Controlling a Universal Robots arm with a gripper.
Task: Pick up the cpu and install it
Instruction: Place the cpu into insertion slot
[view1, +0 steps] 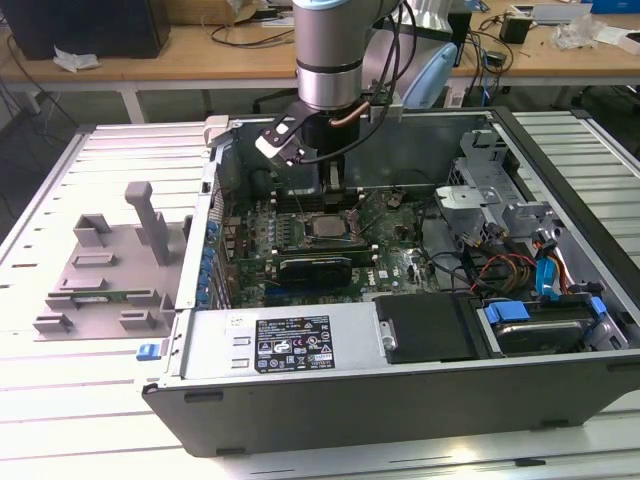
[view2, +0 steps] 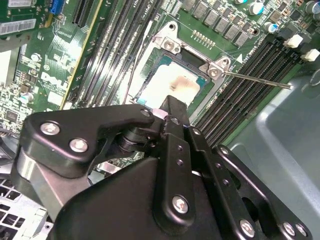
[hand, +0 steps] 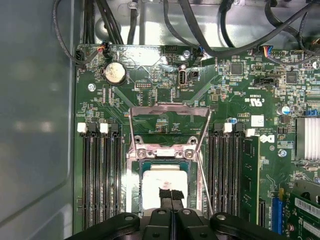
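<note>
Fingers pressed together, the gripper is hanging at the cpu in its socket. Memory slots are crowding both sides, and the hinged frame is standing open.

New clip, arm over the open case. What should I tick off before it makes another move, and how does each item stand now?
1. The cpu lies inside the socket: ok.
2. Load plate raised, off the cpu: ok.
3. Lever swung aside, off the cpu: ok.
4. Gripper above the cpu, closed: ok.
5. Gripper tip touching the cpu's top: cannot tell.
6. Cpu seated flat: cannot tell.
</note>
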